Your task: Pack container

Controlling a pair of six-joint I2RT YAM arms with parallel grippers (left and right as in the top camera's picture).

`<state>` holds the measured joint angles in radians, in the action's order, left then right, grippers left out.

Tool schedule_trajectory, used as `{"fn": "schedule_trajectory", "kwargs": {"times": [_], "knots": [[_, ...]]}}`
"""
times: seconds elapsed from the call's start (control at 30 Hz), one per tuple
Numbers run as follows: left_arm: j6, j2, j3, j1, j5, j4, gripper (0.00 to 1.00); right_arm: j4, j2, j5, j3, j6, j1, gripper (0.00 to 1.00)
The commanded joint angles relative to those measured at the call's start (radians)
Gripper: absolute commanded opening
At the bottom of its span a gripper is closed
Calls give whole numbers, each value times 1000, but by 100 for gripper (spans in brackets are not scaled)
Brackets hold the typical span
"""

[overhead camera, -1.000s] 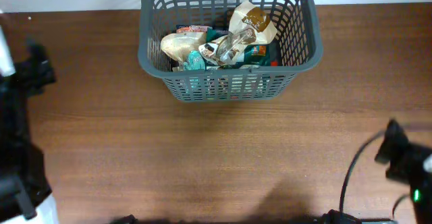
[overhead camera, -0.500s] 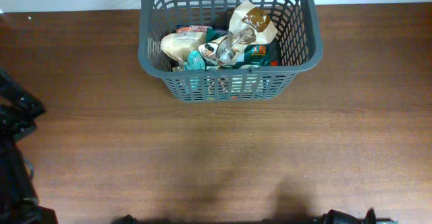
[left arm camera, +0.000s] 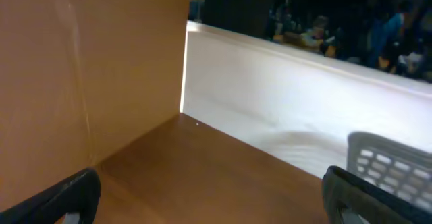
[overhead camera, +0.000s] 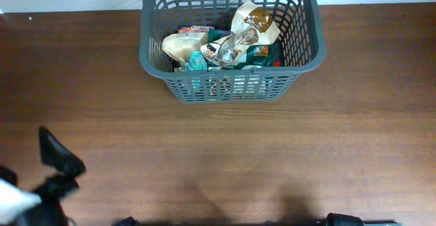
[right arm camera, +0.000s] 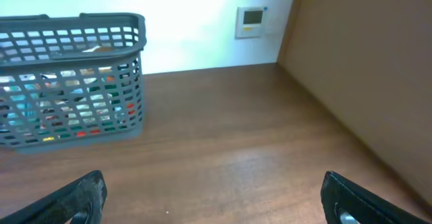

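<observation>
The container, a dark grey lattice basket, stands at the back middle of the table and holds several snack packets. The right wrist view has it at the far left, well away from my right gripper, which is open and empty over bare wood. My left gripper is also open and empty, and only a corner of the container shows at that view's right edge. In the overhead view the left arm sits at the front left corner. The right arm is out of the overhead view.
A wooden side panel rises on the left and another on the right. A white back wall runs behind the table, with a small wall unit on it.
The left arm has slid along the left edge towards the front corner. The right arm, at the lower right a second ago, has left the overhead view. The container has not moved.
</observation>
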<state>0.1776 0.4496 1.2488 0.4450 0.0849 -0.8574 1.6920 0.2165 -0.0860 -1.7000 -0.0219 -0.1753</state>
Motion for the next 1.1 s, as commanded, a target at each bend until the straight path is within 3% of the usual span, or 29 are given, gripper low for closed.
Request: {"fn": "schedule_trajectory", "kwargs": {"times": [0.0, 0.33, 0.47, 0.73, 1.07], "knots": [[12, -75, -82, -17, -9, -42, 99, 6, -19, 3, 0, 8, 33, 99], [7, -212, -299, -31, -123, -163, 99, 7, -57, 6, 13, 8, 109, 99], [-55, -213, -403, -68, -123, -168, 99, 7, -99, 7, 67, 8, 111, 99], [-89, -212, -548, -105, -96, -8, 99, -6, -153, 129, 200, 8, 114, 99], [-77, -209, -644, -155, -17, 108, 99, -233, -159, 220, 441, 7, 143, 99]]}}
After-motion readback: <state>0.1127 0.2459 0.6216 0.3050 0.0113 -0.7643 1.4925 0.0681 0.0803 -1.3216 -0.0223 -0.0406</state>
